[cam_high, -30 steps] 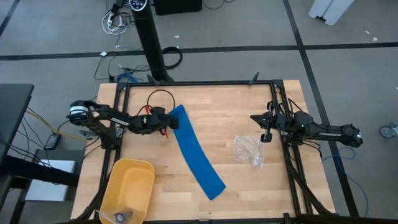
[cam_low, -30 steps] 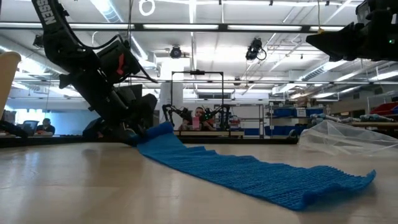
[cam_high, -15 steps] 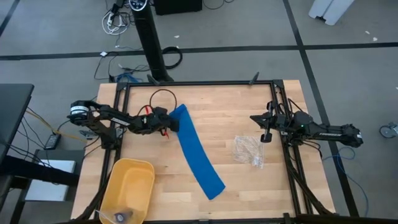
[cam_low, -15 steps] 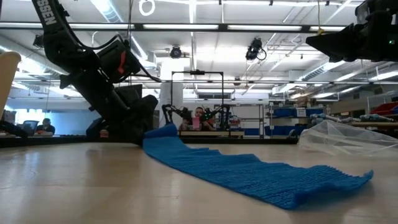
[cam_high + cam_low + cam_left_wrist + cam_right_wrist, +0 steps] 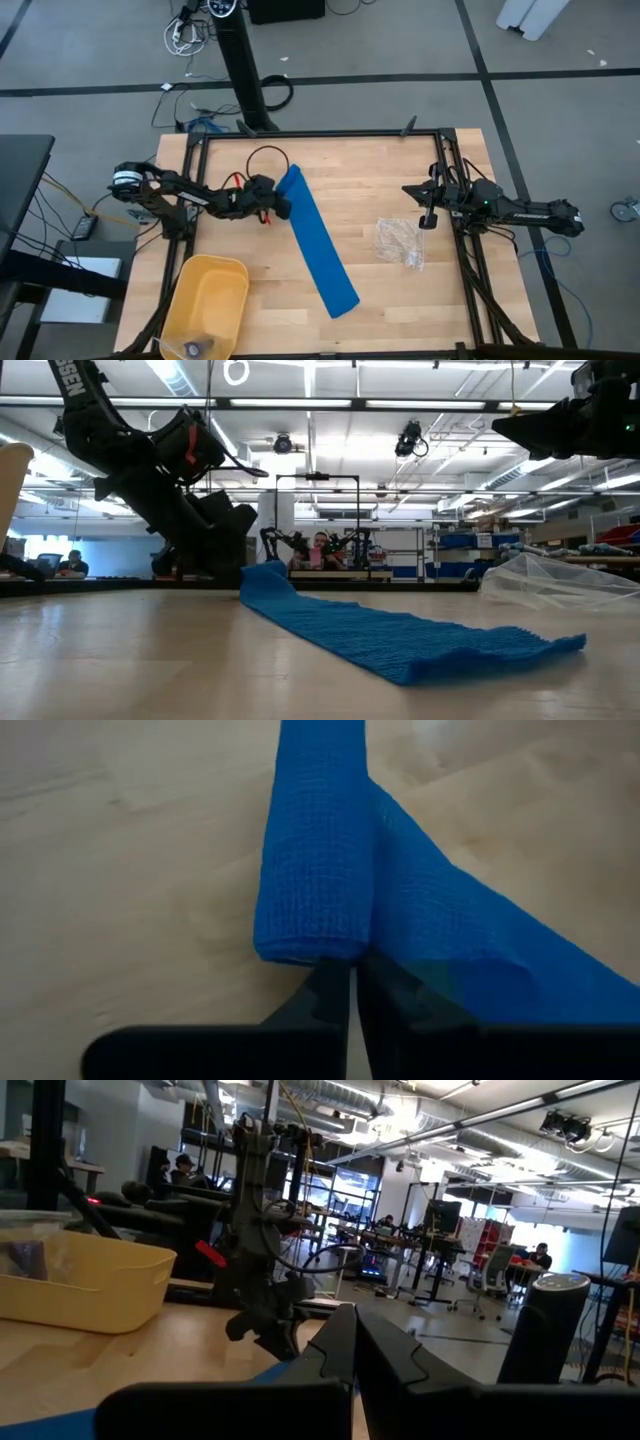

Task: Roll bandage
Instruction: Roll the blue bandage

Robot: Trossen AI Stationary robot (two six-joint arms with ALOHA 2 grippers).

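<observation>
Left gripper (image 5: 352, 982) | jaws nipped onto bandage (image 5: 313, 238) end fold, strip diagonal mid-worktop (image 5: 380, 190) | we advise turning evenly, keeping edges aligned | right gripper (image 5: 428, 219) shut, empty, parked aside

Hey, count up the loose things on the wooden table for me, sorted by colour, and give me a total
Blue: 1, the bandage
Yellow: 1, the bin
Clear: 1, the plastic bag
Total: 3
</observation>
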